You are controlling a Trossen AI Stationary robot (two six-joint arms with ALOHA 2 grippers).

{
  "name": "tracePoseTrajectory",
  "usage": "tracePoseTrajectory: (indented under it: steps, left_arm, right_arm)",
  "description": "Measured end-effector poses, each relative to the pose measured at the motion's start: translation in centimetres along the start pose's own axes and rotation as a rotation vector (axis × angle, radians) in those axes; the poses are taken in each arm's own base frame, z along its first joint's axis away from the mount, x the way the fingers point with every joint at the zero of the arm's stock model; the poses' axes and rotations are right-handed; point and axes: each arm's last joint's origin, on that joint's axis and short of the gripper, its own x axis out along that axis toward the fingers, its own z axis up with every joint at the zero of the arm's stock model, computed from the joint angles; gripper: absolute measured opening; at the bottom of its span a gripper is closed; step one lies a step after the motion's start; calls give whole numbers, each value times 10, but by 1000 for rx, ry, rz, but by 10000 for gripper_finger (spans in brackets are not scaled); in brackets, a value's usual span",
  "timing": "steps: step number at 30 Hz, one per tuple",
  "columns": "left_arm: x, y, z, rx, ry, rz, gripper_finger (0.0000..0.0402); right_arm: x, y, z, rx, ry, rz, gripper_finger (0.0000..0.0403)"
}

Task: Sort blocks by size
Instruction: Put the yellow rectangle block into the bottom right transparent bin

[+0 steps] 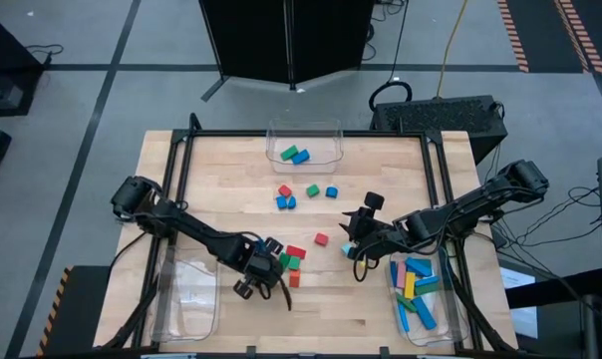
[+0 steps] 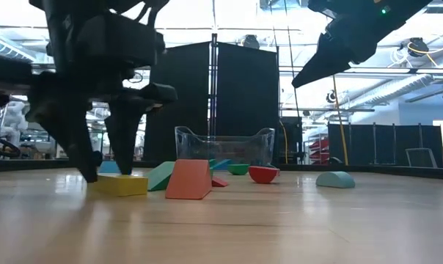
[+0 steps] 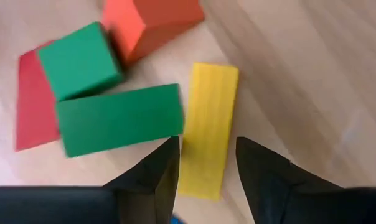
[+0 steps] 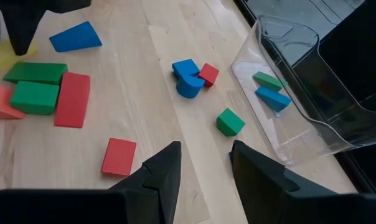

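Fingers (image 3: 160, 180) of the left gripper (image 3: 206, 177) stand spread on either side of a yellow bar (image 3: 206, 127), one tip on each long side near its end; whether they press it or only straddle it I cannot tell. In the low view the same two fingers reach down to the desk (image 1: 221, 179) with the yellow bar lying flat at their tips. Just beside the bar, off one finger, lies a long green block (image 3: 119, 118), with a green cube (image 3: 79, 59) and a flat red block (image 3: 33, 106) beyond it and an orange-red wedge (image 3: 150, 25) ahead of the fingertips.

Over the desk's right half, the right gripper (image 4: 205, 165) hangs in the air, its fingers (image 4: 163, 171) apart with nothing visible between them. Ahead of these fingers lie a small red tile (image 4: 119, 155), a small green block (image 4: 230, 121), and farther on a blue piece (image 4: 187, 78) touching a tiny red cube (image 4: 208, 74). A blue wedge (image 4: 76, 36) lies well off to one side.

Past them a clear bin (image 4: 300, 93) at the desk's far edge holds a green and a blue block. Another clear bin (image 1: 423, 329), beside the right arm, holds several long bars in blue, yellow, pink and green, and a third bin (image 1: 186, 294) sits beside the left arm.
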Motion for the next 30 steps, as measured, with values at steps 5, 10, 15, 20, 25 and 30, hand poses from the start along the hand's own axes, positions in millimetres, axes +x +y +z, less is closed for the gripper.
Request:
tracePoseTrajectory:
  steps: [5,10,15,20,25,30]
  left_arm:
    - [2,3,-4,-16,9,-19,155]
    - [2,8,-6,-65,12,-14,111]
    - [1,15,-8,-105,11,-12,76]
    - [-9,22,-4,-148,-20,-6,81]
    - [-29,33,0,-175,-124,-2,77]
    - [-54,46,1,-228,-232,19,41]
  right_arm:
    - [0,0,0,-4,4,-1,137]
    - [0,0,0,-4,4,-1,137]
    - [0,0,0,-4,5,2,137]
    - [0,3,0,-14,23,105,137]
    - [0,5,0,-57,27,178,137]
    - [-2,8,0,-92,35,237,137]
